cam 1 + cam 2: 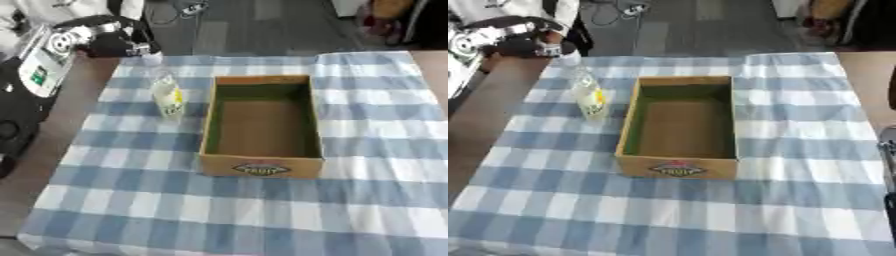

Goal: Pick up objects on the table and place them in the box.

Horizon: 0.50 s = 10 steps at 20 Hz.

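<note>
An open cardboard box with a printed label on its front wall stands in the middle of the blue-and-white checked cloth, and nothing shows inside it. Just left of the box stands a clear bottle with a yellow label, upright on the cloth. My left hand, black with silver parts, hovers at the table's far left corner, just behind the bottle's top and apart from it. Dark parts of my right hand show at the right edge of the right eye view, away from the box.
My left arm's white and silver casing fills the left edge. Bare brown table runs along the cloth's left side. The floor behind has cables and bags. Open cloth lies in front of the box.
</note>
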Tool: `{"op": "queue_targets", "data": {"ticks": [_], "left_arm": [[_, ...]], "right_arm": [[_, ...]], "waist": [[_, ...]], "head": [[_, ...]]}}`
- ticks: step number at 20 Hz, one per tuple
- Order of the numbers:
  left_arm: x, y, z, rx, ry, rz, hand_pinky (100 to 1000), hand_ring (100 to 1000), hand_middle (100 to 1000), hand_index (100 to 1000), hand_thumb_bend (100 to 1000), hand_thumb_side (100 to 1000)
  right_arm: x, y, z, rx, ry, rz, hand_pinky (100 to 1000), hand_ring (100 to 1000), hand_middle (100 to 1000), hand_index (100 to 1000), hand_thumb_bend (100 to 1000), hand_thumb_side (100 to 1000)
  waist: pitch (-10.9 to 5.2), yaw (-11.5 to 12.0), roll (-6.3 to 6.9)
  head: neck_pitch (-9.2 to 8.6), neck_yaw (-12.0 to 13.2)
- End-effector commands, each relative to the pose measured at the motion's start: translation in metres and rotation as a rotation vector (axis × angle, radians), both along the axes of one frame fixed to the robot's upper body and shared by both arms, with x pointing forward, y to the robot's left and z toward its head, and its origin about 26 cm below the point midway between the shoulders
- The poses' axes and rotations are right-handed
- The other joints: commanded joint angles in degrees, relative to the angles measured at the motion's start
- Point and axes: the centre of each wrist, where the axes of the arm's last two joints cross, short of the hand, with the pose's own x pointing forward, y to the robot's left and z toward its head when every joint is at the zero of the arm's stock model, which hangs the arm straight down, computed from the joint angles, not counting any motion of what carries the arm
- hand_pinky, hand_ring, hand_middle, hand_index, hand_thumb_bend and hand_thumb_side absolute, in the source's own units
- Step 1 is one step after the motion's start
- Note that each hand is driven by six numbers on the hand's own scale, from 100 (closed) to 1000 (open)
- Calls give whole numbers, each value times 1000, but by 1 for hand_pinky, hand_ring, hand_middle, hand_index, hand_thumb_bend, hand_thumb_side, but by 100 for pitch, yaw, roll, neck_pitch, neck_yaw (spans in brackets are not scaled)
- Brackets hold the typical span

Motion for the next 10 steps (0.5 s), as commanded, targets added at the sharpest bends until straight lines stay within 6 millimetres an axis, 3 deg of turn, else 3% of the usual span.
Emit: {"op": "queue_targets", "data": {"ticks": [1,10], "left_arm": [[3,5,12,27,-7,23,947,872,1000,1000,1000,913],[14,5,-6,35,37,138,949,872,1000,1000,1000,917]], "right_arm": [[-3,0,7,-8,-21,8,671,797,824,827,100,1000],[-3,0,7,-1,-20,12,672,797,824,827,100,1000]], "waist": [[-96,-2,-13],[-86,-15,-34]], "head": [[-119,54],[-399,48]]}}
